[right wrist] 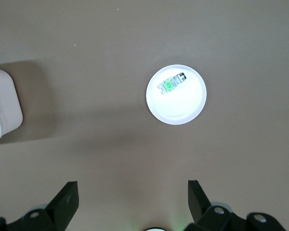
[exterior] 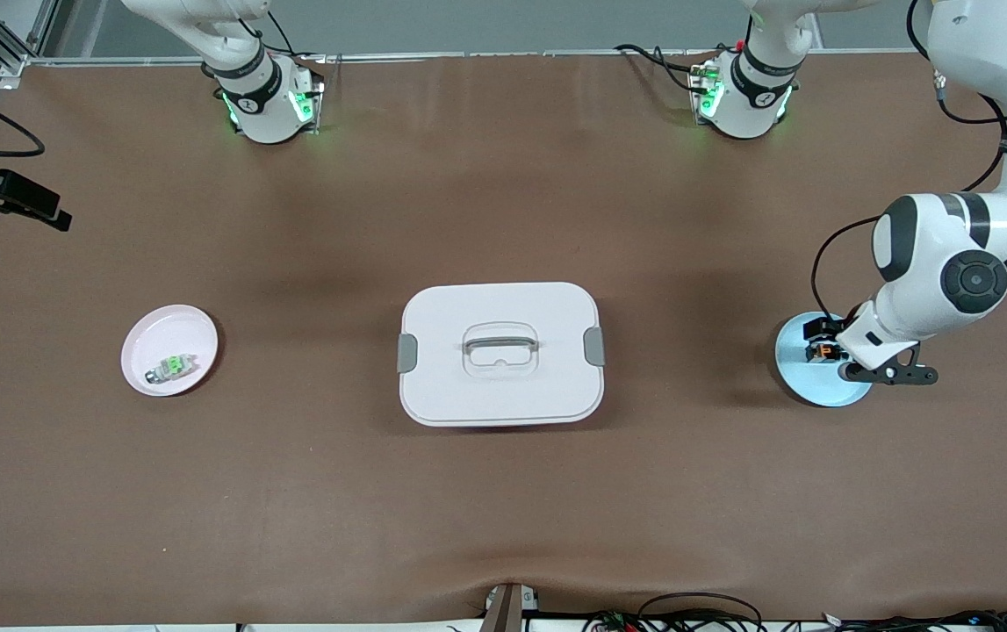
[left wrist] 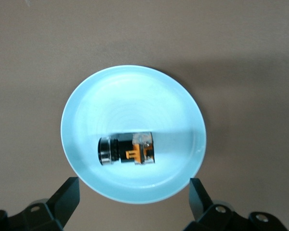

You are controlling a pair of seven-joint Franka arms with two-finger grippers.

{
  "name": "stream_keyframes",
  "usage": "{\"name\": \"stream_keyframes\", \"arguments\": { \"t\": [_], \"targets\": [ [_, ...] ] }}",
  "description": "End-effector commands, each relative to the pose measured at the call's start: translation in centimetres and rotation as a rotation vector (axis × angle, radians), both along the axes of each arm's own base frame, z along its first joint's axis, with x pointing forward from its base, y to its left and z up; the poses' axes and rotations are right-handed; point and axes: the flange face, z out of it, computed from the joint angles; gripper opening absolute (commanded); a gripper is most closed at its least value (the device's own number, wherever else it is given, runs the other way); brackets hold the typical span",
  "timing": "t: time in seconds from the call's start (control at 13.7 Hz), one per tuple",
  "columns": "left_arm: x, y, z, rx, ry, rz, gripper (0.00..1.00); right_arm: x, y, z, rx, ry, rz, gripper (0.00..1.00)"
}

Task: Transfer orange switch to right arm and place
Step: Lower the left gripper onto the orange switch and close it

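The orange switch (exterior: 824, 353), a tiny black block with an orange part, lies on its side in a light blue plate (exterior: 806, 379) toward the left arm's end of the table. In the left wrist view the switch (left wrist: 127, 149) lies in the middle of the plate (left wrist: 135, 96). My left gripper (exterior: 819, 334) hangs low over this plate, open and empty (left wrist: 133, 185), its fingers apart. My right gripper (right wrist: 133, 187) is open and empty, high above the table, and at the left edge of the front view.
A white lidded box (exterior: 500, 353) with a clear handle stands mid-table. A pink plate (exterior: 139, 338) toward the right arm's end holds a pale switch with a green part (exterior: 171, 366); both show in the right wrist view (right wrist: 183, 113), (right wrist: 171, 83).
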Motion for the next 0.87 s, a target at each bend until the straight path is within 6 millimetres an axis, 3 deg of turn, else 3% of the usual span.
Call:
{"name": "stream_keyframes", "arguments": {
  "t": [0.0, 0.29, 0.51, 0.8],
  "targets": [
    [0.0, 0.2, -2.0, 0.004, -0.012, -0.021, 1.00, 0.1, -0.1, 0.4, -0.013, 0.003, 0.007, 1.00],
    [-0.2, 0.7, -3.8, 0.019, 0.009, -0.035, 1.00, 0.1, -0.1, 0.4, -0.012, 0.003, 0.008, 1.00],
    [-0.1, 2.6, -4.8, 0.032, -0.005, -0.031, 1.00, 0.1, -0.1, 0.4, -0.013, 0.003, 0.007, 1.00],
    [0.0, 2.4, -6.5, 0.024, -0.021, -0.039, 1.00, 0.1, -0.1, 0.4, -0.012, 0.003, 0.008, 1.00]
  ]
}}
